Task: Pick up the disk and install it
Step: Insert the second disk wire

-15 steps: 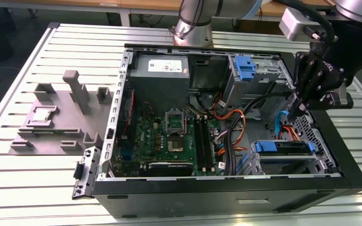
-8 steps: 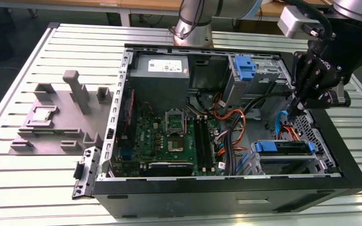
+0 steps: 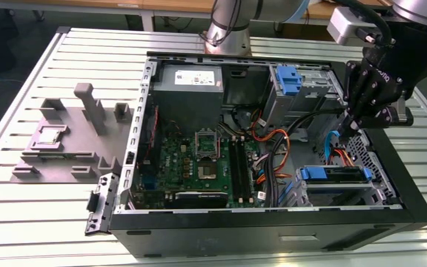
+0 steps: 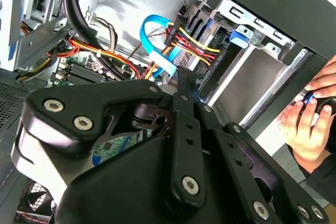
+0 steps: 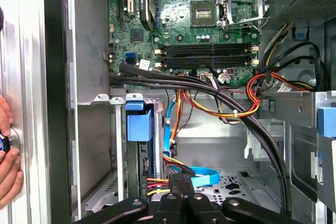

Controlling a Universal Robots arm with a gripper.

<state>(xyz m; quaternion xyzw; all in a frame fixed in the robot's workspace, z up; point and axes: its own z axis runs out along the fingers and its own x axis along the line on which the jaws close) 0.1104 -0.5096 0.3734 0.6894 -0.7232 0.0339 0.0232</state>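
The disk (image 3: 341,174) sits in the drive cage at the front corner of the open computer case (image 3: 391,183), on the exterior view's right, with its blue rail tab (image 3: 311,173) showing. In the first wrist view it stands edge-on (image 5: 147,156) behind the blue tab (image 5: 139,121), with red, yellow and blue cables plugged in. The second wrist view shows the disk (image 4: 210,56) in the cage too. My gripper (image 3: 347,129) hangs just above and behind the cage, apart from the disk. Its fingers (image 5: 178,201) are shut together on nothing, and meet in one tip (image 4: 181,80).
A person's hand (image 4: 310,119) rests on the table beside the case wall, holding a small round thing (image 5: 6,142). Inside lie the motherboard (image 3: 198,161), a grey power supply (image 3: 189,80), a blue bracket (image 3: 289,80) and loose cables (image 3: 277,150). A grey fixture (image 3: 73,139) stands at the left.
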